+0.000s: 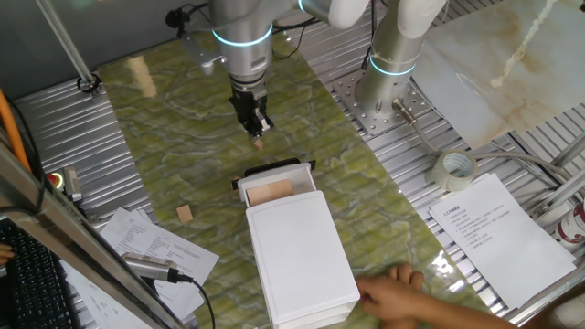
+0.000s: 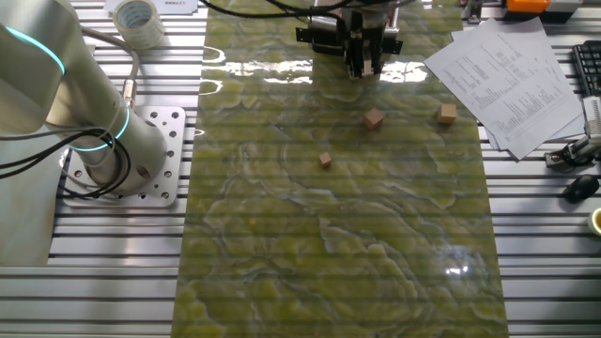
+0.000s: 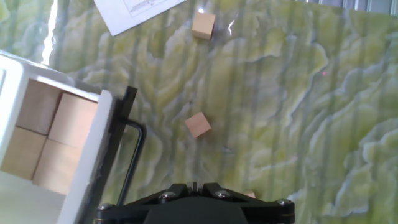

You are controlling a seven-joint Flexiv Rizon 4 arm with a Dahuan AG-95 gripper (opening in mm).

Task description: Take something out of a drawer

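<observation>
Place: you're looking at a robotics lab bench.
Table (image 1: 55, 110): ribbed aluminium slats, covered down the middle by a green marbled mat (image 2: 338, 244).
Arm base (image 2: 113, 155): bolted to a drilled metal plate, cables trailing off it.
Clutter: printed sheets (image 1: 498, 228), tape roll (image 1: 454, 170), keyboard (image 1: 27, 283) at your edge.
</observation>
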